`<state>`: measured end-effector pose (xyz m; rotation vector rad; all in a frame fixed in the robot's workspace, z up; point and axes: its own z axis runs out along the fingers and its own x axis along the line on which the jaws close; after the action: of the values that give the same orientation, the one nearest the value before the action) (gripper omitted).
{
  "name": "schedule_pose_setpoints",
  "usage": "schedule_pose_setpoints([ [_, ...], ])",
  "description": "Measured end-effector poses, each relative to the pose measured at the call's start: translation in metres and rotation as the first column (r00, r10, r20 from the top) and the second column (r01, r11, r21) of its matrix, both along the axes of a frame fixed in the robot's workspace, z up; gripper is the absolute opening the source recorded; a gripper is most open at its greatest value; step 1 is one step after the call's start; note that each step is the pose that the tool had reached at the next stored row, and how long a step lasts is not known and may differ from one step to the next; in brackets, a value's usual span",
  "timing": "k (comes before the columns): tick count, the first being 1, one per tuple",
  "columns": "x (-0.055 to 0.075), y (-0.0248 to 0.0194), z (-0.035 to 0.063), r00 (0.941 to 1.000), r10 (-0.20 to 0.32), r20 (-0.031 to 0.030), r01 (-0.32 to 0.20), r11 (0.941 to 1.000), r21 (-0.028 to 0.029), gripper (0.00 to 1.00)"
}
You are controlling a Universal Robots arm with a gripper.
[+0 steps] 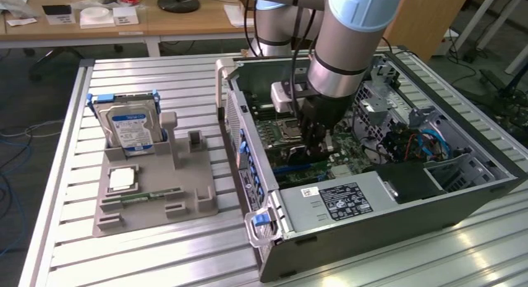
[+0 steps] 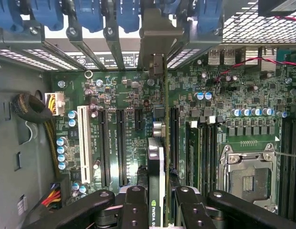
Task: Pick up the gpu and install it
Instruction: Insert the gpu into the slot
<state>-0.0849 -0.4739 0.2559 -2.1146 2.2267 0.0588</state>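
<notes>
**Card in the case, claw gripping it over the slots**

The pick-up is done. The claw (image 2: 160, 205) is closed narrow on the gpu (image 2: 156, 162), which the wrist view shows edge-on between the two fingers (image 2: 135, 202), standing upright over the motherboard (image 2: 234, 95). The card's metal bracket end (image 2: 154, 43) reaches to the rear wall of the case, among the blue retention clips (image 2: 90, 14). In the exterior view the claw (image 1: 316, 148) is down inside the open computer case (image 1: 396, 237), just above the board. The pictures do not settle whether the card's lower edge is seated in its slot. With the card gripped, the install reads as under way, not finished.

Close on one side of the card lie the black expansion slots (image 2: 121, 143) and a white slot (image 2: 83, 143). On the other side are the memory slots (image 2: 205, 152) and the CPU socket (image 2: 246, 174). Small capacitors (image 2: 203, 96) stand near the card's line. A cable bundle (image 2: 31, 107) lies well apart. The power supply (image 1: 338, 200) sits near the arm.

Outside the case, on the slatted surface (image 1: 165, 83), a grey fixture (image 1: 194, 197) carries the hard drive (image 1: 132, 129), a processor chip (image 1: 122, 179) and a memory stick (image 1: 153, 196).
</notes>
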Motion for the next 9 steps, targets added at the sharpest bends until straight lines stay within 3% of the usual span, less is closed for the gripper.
schedule_pose_setpoints([
  [9,-0.0011,0.0001,-0.0010,1.0000,-0.003,0.0000,0.003,1.0000,0.0002,0.27],
])
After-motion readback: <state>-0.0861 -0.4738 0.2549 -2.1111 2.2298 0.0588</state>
